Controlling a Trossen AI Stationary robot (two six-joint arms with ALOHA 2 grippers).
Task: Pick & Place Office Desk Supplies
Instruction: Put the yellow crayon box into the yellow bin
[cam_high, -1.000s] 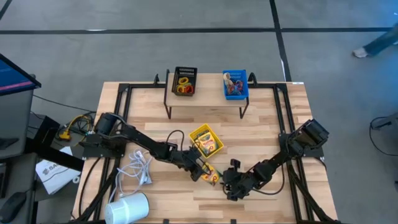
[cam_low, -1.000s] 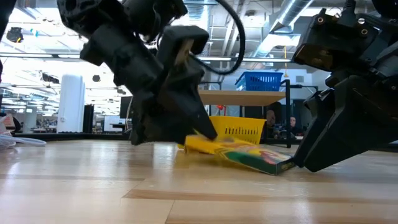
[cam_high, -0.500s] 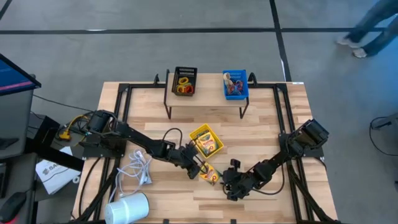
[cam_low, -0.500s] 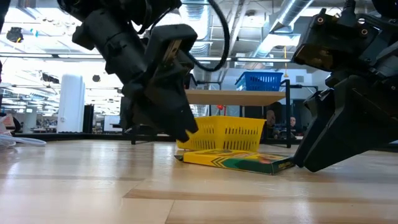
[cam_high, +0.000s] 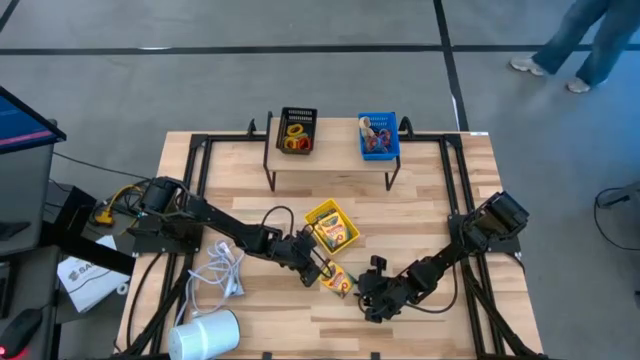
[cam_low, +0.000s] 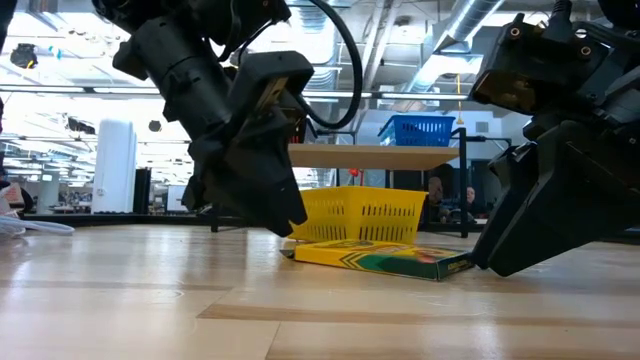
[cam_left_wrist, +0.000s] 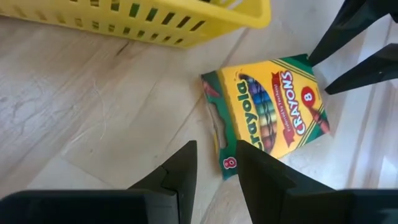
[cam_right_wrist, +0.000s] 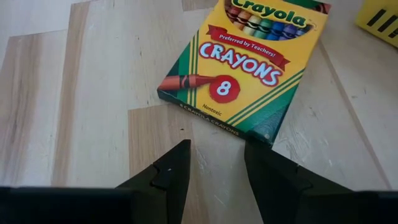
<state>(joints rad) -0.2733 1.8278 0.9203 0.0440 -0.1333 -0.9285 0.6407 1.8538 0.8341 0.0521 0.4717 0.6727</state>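
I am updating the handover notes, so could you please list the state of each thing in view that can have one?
Flat yellow-and-green cardboard crayon box: lying flat on the table, shut, held by neither arm.
Yellow slotted plastic bin: upright, more crayon boxes inside.
Small black bin: upright on the shelf, rings inside.
Small blue bin: upright on the shelf, filled.
Left pincer: open, empty, beside the box.
Right pincer: open, empty, facing the box.

My left tool (cam_high: 318, 271) and right tool (cam_high: 366, 292) flank a crayon box (cam_high: 337, 281) lying flat on the worktop (cam_high: 420, 210). Just beyond my left tool sits the yellow bin (cam_high: 331, 227); farther off, the black bin (cam_high: 296, 131) and blue bin (cam_high: 378, 136) stand on a raised shelf.
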